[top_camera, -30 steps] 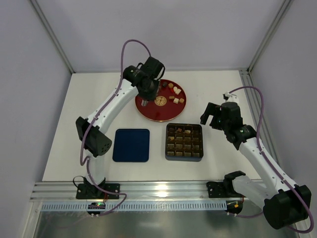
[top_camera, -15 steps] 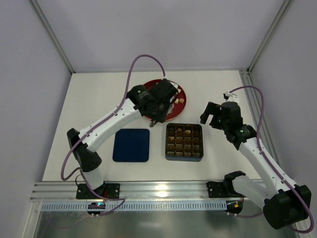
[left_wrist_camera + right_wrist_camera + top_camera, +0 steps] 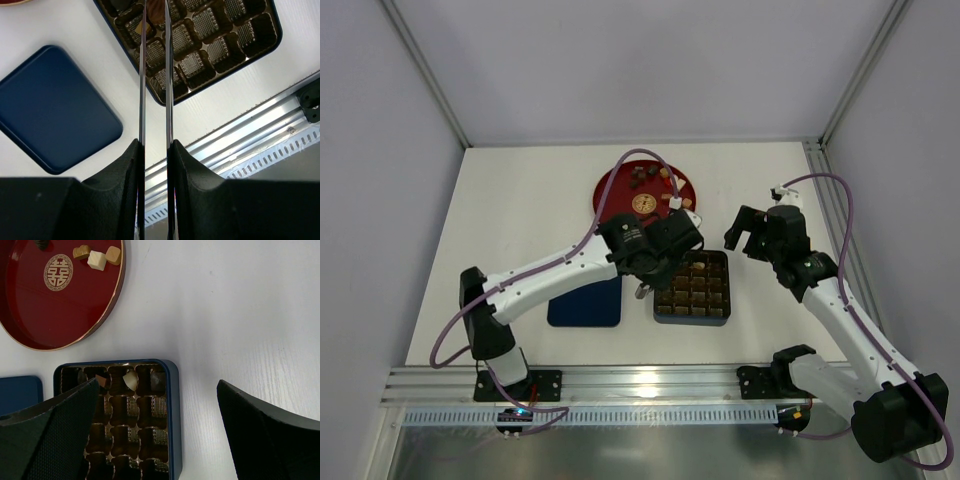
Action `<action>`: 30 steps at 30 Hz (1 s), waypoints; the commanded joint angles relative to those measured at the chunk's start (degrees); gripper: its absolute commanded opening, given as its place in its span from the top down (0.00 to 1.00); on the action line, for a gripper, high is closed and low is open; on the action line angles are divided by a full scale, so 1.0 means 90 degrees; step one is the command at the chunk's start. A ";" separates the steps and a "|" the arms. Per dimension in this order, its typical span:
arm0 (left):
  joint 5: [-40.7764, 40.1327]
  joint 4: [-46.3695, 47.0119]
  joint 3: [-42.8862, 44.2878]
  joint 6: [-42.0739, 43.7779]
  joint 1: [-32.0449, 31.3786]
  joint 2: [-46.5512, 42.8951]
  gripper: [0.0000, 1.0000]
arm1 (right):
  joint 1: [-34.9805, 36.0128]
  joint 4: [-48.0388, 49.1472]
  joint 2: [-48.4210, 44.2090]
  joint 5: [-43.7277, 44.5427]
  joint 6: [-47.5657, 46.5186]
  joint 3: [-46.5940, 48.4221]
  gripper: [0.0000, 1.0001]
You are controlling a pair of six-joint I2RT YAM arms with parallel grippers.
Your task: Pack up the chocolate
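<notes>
Top view: left gripper [image 3: 641, 290] above tray [image 3: 692, 321], left edge; right gripper [image 3: 748, 233] idle; chocolates [image 3: 662, 186] on red plate [image 3: 612, 197].
Left wrist: jaws narrow, apparently pinching brown chocolate [image 3: 157, 12]; step: placing; next: centre over vacant cell, release.
Right wrist: jaws spread, empty.

The left gripper [image 3: 641, 290] has travelled from above the red plate [image 3: 609, 197] to the left edge of the compartment tray [image 3: 720, 314]. The left arm [image 3: 560, 268] now crosses the far-right corner of the navy lid [image 3: 576, 306]. The plate is uncovered, exposing the dark chocolates [image 3: 641, 175] on its far side.
</notes>
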 commanded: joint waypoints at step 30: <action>0.0066 0.0679 -0.0401 -0.0254 -0.0242 0.0149 0.69 | -0.0024 0.0204 -0.0086 0.0013 0.0050 0.0130 0.00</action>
